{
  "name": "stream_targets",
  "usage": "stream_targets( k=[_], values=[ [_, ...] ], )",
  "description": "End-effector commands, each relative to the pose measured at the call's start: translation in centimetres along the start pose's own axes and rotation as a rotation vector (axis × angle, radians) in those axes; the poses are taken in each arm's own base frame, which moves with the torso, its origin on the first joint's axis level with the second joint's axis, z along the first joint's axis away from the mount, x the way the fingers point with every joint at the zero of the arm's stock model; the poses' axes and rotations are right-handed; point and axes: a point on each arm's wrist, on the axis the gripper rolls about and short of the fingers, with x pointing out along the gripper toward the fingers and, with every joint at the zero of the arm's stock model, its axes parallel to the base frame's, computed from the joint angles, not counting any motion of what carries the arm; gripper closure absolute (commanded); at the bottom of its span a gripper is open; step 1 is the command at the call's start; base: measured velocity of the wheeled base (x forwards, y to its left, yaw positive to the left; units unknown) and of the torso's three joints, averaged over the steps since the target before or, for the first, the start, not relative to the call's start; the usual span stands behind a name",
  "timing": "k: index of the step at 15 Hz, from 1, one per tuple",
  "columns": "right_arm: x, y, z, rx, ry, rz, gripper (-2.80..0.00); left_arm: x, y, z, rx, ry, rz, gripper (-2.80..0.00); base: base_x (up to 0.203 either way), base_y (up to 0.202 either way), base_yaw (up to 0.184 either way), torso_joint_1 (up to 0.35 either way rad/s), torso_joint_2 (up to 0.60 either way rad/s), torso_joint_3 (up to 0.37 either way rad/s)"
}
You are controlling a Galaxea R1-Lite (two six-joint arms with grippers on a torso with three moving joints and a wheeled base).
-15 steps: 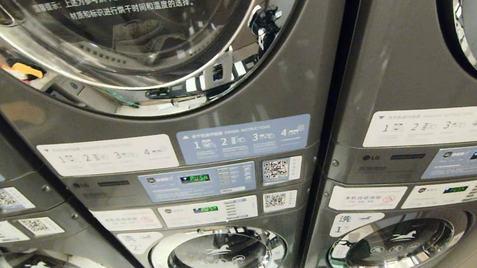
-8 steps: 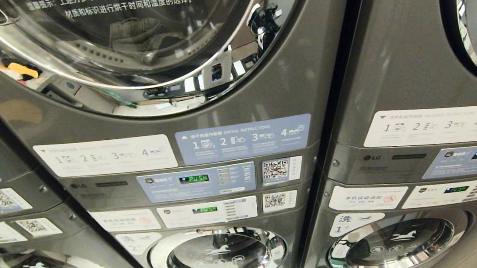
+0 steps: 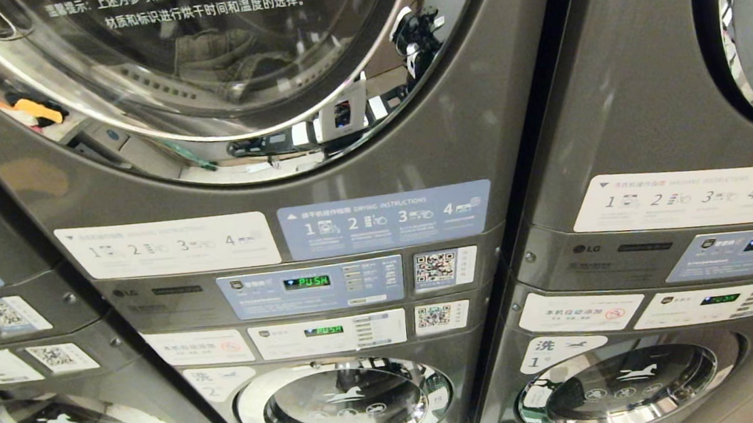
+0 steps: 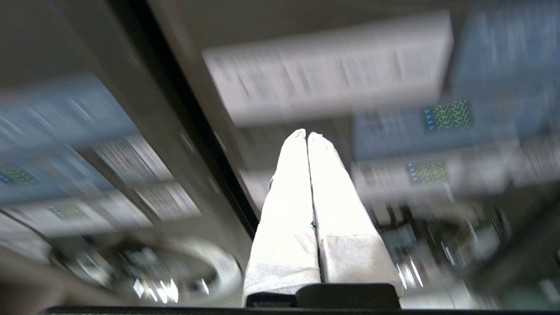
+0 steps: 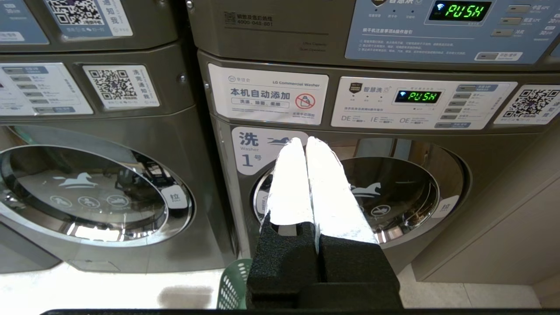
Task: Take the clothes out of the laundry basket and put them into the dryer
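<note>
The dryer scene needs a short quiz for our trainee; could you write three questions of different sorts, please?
1. True or false: the dryer door is shut with clothes behind its glass.
2. What word glows green on the dryer's display?
3. Which part of the basket shows in the right wrist view? A) a green edge on the floor below the right gripper B) the whole basket C) its handle only

Key: 1 true; 2 PUSH; 3 A. Both the right gripper and the left gripper are shut and hold nothing.
</note>
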Motion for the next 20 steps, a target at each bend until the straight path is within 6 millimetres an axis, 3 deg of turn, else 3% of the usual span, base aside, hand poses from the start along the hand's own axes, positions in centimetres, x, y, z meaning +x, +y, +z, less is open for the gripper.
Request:
stream_targets(
  k=[1,3,5,10,12,16,20],
  values=[
    [0.0,0.0,0.0,-0.002,0.000,0.000,0.00,-2.7,-1.6,-5.7,-0.009,0.038,-0.031,0.00,0.000,0.000,0.000,0.000,0.00,0.000],
    [0.0,0.0,0.0,-0.002,0.001,0.000,0.00,-3.4,-3.2,-12.0,-0.031,0.175,-0.078,0.00,0.000,0.000,0.000,0.000,0.00,0.000],
    [0.0,0.0,0.0,-0.002,0.001,0.000,0.00,-4.0,-3.9,-15.3,-0.047,0.280,-0.050,0.00,0.000,0.000,0.000,0.000,0.00,0.000],
    [0.1,0.0,0.0,-0.025,0.054,0.010,0.00,-4.4,-3.9,-15.6,-0.066,0.241,-0.194,0.00,0.000,0.000,0.000,0.000,0.00,0.000],
    [0.4,0.0,0.1,-0.069,0.106,0.019,0.00,-4.8,-3.9,-15.7,-0.072,0.201,-0.177,0.00,0.000,0.000,0.000,0.000,0.00,0.000],
    [-0.1,0.0,-0.1,-0.070,0.033,0.022,0.00,-6.4,-3.9,-15.9,-0.096,0.008,-0.102,0.00,0.000,0.000,0.000,0.000,0.00,0.000],
    [-0.1,0.1,-0.1,-0.091,0.030,0.045,0.00,-6.3,-3.8,-16.0,-0.141,0.019,-0.066,0.00,0.000,0.000,0.000,0.000,0.00,0.000]
  ],
)
